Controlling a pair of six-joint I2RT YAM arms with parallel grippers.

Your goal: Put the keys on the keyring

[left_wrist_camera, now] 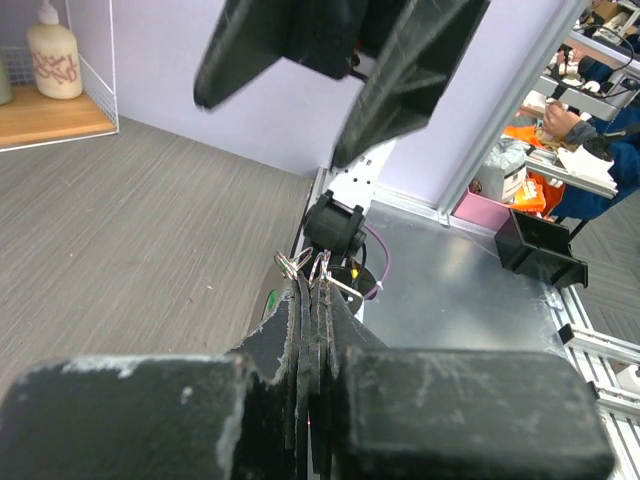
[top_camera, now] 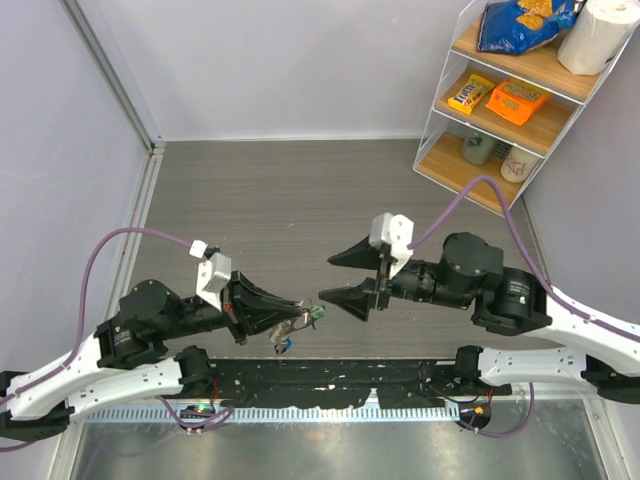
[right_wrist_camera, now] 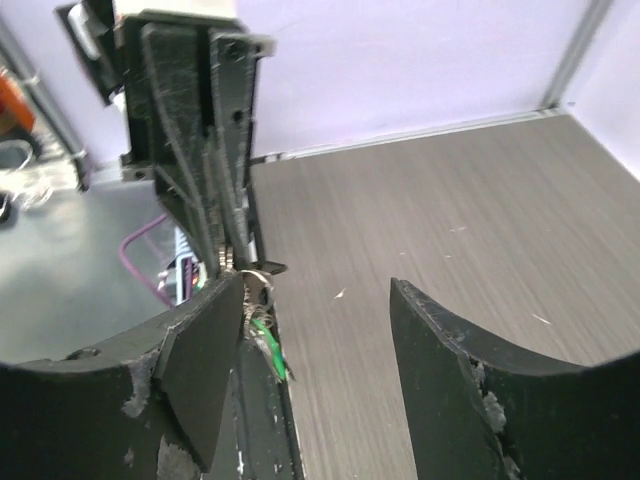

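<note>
The left hand [top_camera: 297, 309] is pinched tight on the keyring [left_wrist_camera: 321, 266], held above the bench [top_camera: 300, 190] near its front edge. The keys [top_camera: 284, 338] hang in a bunch at its fingertips, one with a green head and one with a blue; whether they are threaded on, I cannot tell. The right hand [top_camera: 338, 279] faces it, jaws spread wide, gripping nothing, near the keys but apart.
</note>
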